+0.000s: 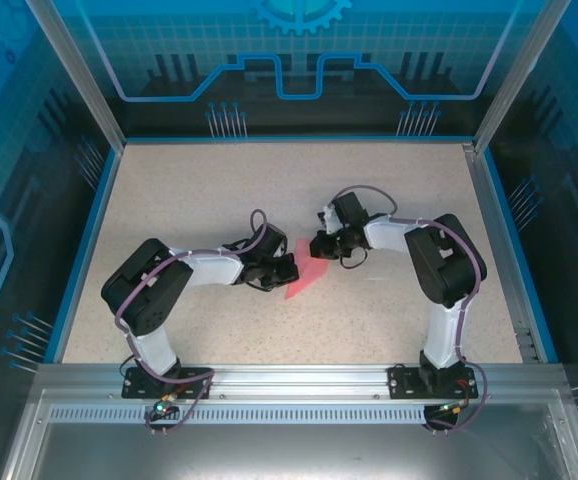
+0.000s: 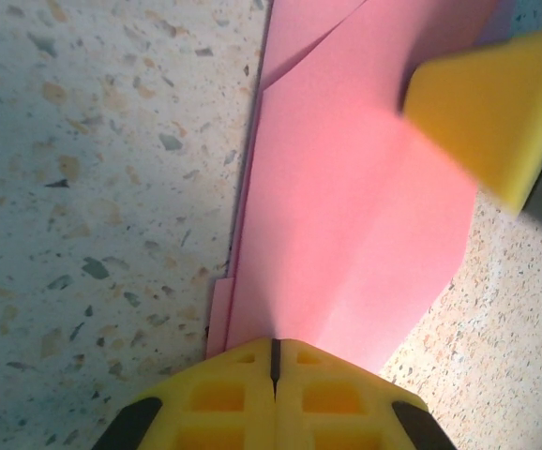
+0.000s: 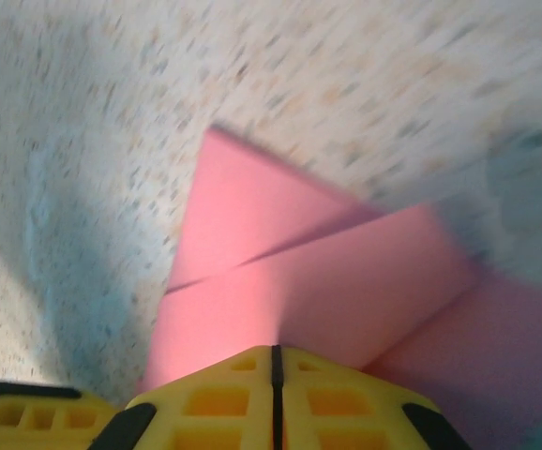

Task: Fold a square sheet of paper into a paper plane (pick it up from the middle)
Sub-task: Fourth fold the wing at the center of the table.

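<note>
We're seeing the folded pink sheet [image 1: 304,279] lying mid-bench, well apart from every rim. The speckled bench [image 1: 219,190] is showing open room far, left and right of it. The near side is tighter, with both arm bases sitting on the aluminium rail [image 1: 299,378].

In the left wrist view the sheet's long left edge is running straight away from the fingers, layers stacked, with a diagonal flap edge at the far end. In the right wrist view, which is blurring, we're seeing overlapping flaps meeting along slanted creases.

The left arm is bending its elbow out to the left and reaching right. The left end effector [image 1: 287,268] is sitting low at the sheet's left side, fingers pressed together, tips at the paper's edge. The right arm is mirroring that, elbow out right and forearm reaching left. The right end effector [image 1: 321,246] is at the sheet's far-right end, fingers also pressed together. We're not able to tell whether either one is nipping paper or just pressing on it. One yellow fingertip [image 2: 491,108] of the right one is hanging over the sheet in the left wrist view.

Blue-printed panels are walling the left, far and right sides.
</note>
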